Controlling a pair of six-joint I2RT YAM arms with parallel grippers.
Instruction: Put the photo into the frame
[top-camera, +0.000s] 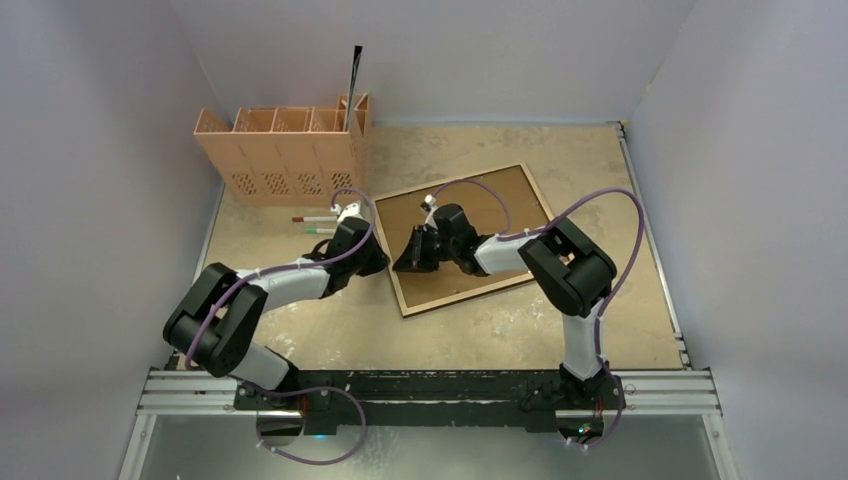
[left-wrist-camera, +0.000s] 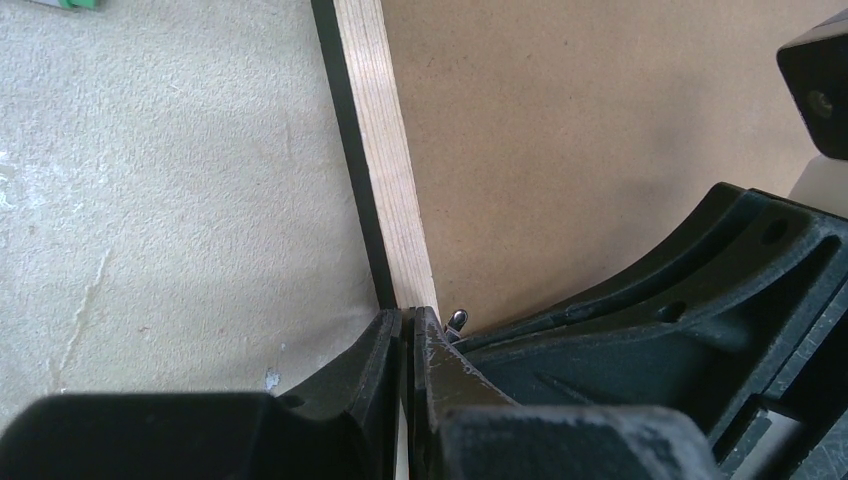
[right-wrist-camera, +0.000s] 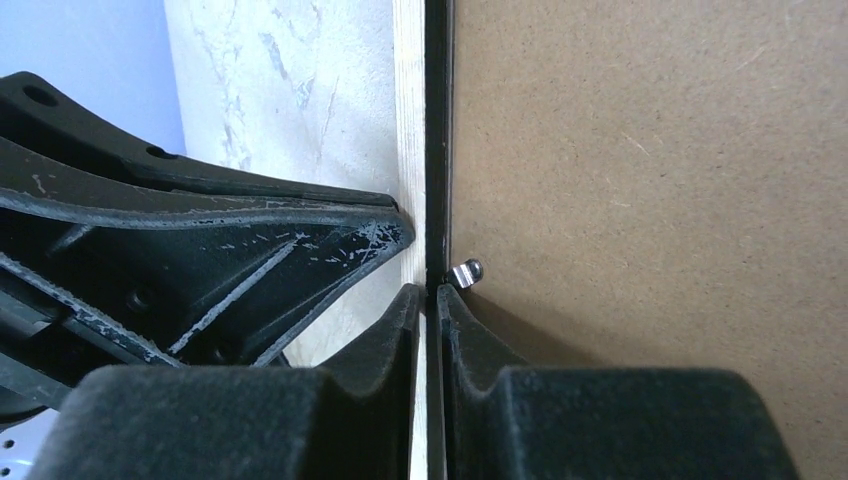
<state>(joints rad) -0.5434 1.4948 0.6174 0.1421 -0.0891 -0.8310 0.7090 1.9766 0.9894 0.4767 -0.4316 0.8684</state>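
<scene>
Overhead view of a sandy beige table (top-camera: 480, 340). Around its middle, slightly toward the far right corner: the frame (top-camera: 465, 295), lying flat and turned at an angle to the table's edges, pale wooden back side up, a plain brown backing board (top-camera: 500, 205) filling it.

At the far left corner: a salmon-pink organiser (top-camera: 280, 160) with a row of open compartments, a thin black strip (top-camera: 354, 80) standing upright in the right-hand end compartment. Just in front of the organiser, flat on the table: two pens (top-camera: 315, 217), one red-tipped, one green-tipped.

Side by side at the frame's left rim, toward its near corner and almost touching each other: left gripper (left-wrist-camera: 408, 322) and right gripper (right-wrist-camera: 425, 298).

Left wrist view: black fingers (left-wrist-camera: 365, 370) closed together over the pale wooden rim, a sliver of wood showing between the tips. Black outer edge of the frame to the left, brown board to the right. A small metal tab (left-wrist-camera: 458, 320) just beside one fingertip, at the board's edge. Body of the right gripper close by on the right.

Right wrist view: fingers (right-wrist-camera: 380, 340) closed together over the same rim, pale wood showing in the narrow gap. Metal tab just beside the right-hand tip. Finger of the left gripper immediately alongside, its tip against the rim.
</scene>
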